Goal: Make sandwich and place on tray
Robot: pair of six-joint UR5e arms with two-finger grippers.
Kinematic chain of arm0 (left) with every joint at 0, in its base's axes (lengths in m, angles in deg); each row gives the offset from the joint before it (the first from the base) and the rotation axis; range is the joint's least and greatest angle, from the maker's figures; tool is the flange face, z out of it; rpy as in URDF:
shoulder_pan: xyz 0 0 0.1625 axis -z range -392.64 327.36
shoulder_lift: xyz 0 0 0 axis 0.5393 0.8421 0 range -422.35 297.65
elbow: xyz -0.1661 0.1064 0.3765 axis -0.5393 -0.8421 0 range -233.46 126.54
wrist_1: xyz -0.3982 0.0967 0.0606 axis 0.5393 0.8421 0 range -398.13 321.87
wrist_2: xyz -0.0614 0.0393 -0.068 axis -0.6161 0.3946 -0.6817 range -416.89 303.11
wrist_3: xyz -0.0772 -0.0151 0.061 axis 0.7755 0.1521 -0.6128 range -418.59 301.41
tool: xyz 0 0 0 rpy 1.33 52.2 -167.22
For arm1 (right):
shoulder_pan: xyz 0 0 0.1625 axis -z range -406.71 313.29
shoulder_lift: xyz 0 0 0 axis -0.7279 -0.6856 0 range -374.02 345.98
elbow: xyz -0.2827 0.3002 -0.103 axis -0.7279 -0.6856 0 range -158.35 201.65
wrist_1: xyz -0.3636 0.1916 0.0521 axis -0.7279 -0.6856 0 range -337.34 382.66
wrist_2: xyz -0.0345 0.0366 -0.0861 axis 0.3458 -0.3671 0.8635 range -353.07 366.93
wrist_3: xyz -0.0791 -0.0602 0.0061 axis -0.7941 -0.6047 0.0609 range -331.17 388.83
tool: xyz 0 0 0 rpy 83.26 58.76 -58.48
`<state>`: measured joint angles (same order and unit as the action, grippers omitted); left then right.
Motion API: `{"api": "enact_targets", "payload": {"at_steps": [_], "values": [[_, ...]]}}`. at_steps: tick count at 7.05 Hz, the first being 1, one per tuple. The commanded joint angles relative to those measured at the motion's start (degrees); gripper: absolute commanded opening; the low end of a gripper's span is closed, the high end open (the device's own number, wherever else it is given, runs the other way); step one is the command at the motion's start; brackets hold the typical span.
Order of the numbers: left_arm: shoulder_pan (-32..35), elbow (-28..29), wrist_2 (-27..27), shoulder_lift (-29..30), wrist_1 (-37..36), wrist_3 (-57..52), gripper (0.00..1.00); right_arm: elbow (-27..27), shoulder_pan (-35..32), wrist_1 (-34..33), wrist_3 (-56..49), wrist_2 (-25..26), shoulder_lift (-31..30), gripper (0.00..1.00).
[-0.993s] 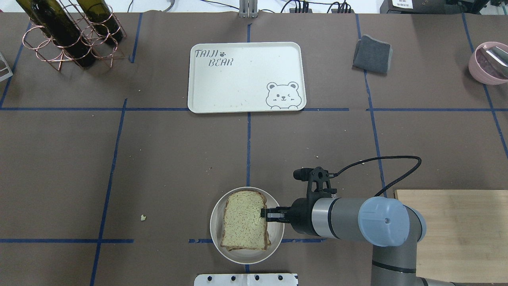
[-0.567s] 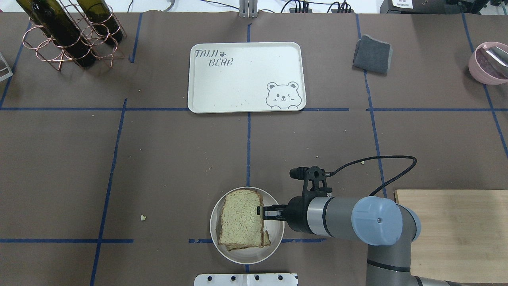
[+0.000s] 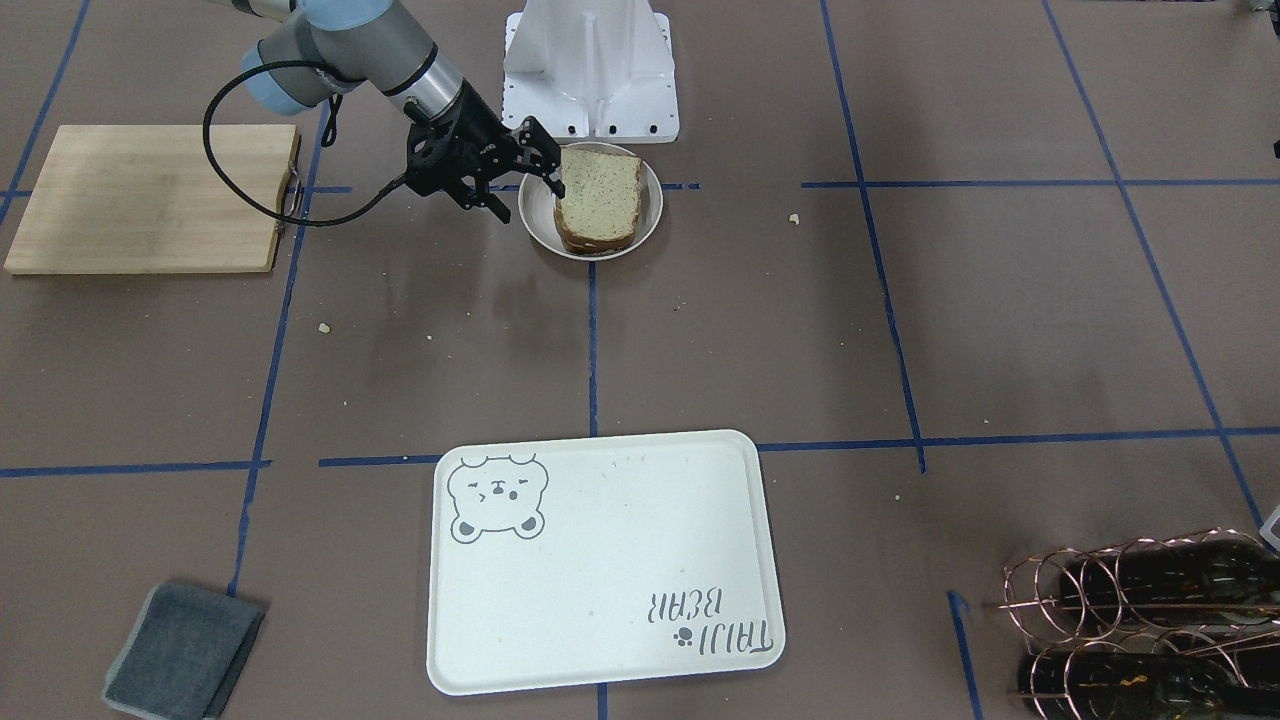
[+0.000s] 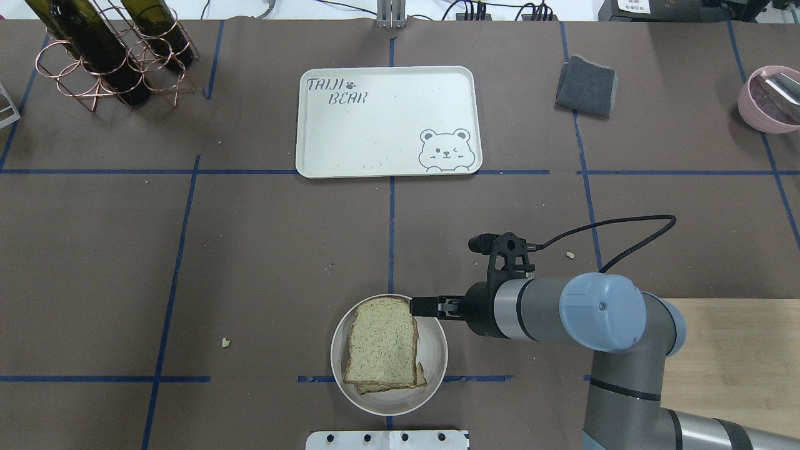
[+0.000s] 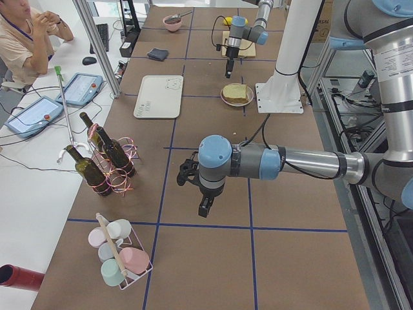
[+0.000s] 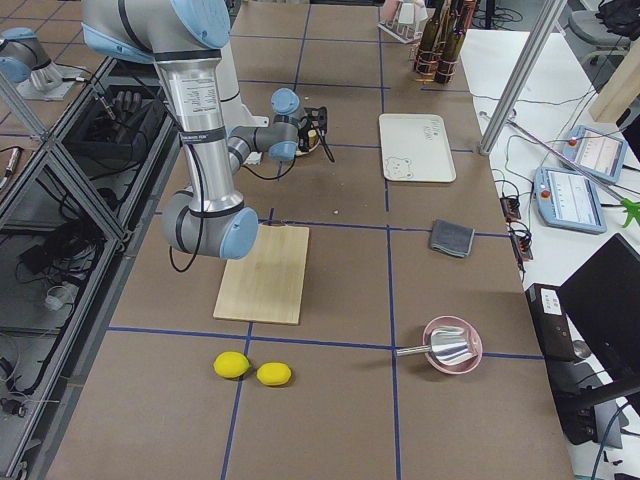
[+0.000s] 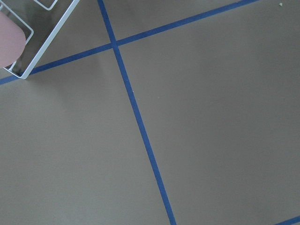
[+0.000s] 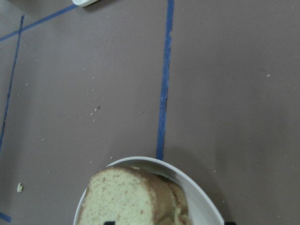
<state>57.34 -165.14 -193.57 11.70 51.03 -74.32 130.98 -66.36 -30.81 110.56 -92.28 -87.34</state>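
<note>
Sandwich [image 4: 382,344] sitting stacked in its bowl [image 4: 435,365], well apart from the tray [image 4: 387,125].
My right gripper [image 4: 415,307] is shifting from the bread's side edge to its far corner, jaws parted and empty; the transfer is still pending.

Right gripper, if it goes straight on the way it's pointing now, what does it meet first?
Most likely the sandwich. The right gripper points across the bowl, its tips at the top slice's far corner. Height is hard to judge, so it might skim over the bread.
</note>
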Motion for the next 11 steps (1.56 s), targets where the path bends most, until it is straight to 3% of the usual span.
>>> {"api": "enact_targets", "payload": {"at_steps": [1, 2, 3, 5, 6, 7, 9, 10, 11], "values": [[-0.33, -0.21, 0.45, 0.48, 3.54, 0.09, 1.0, 5.78, -8.61, -19.11, -7.77, -8.41, 0.11, 1.0], [-0.33, -0.56, 0.45, 2.57, 6.26, 0.18, 1.0, 6.76, -14.75, -27.57, -15.56, -13.41, 0.11, 1.0], [-0.33, -0.04, 0.1, 3.81, 11.51, 0.26, 1.0, 6.43, -20.98, -30.96, -26.25, -16.94, -0.67, 1.0], [0.02, 3.1, -0.07, 6.88, 30.19, 0.96, 1.0, 6.77, -30.67, -33.02, -43.51, -20.22, -7.85, 1.0], [-0.33, 3.91, -4.6, 8.47, 31.5, 7.06, 1.0, 7.12, -36.37, -33.02, -51.85, -22.93, -12.76, 1.0], [-1.37, 2.96, -5.78, 8.92, 32.73, 16.52, 1.0, 6.86, -42.95, -33.02, -61.59, -26.26, -17.51, 1.0], [-10.05, -0.89, -6.22, 8.92, 37.55, 24.22, 1.0, 5.9, -54.32, -33.02, -75.98, -27.44, -27.26, 1.0], [-16.26, -1.96, -8.75, 11.45, 38.36, 35.4, 1.0, 5.55, -59.4, -32.41, -76.8, -28.13, -33.58, 1.0], [-23.03, -3.79, -8.43, 12.86, 38.54, 47.51, 1.0, 3.89, -62.85, -32.4, -80.03, -28.23, -35.47, 1.0]]}}
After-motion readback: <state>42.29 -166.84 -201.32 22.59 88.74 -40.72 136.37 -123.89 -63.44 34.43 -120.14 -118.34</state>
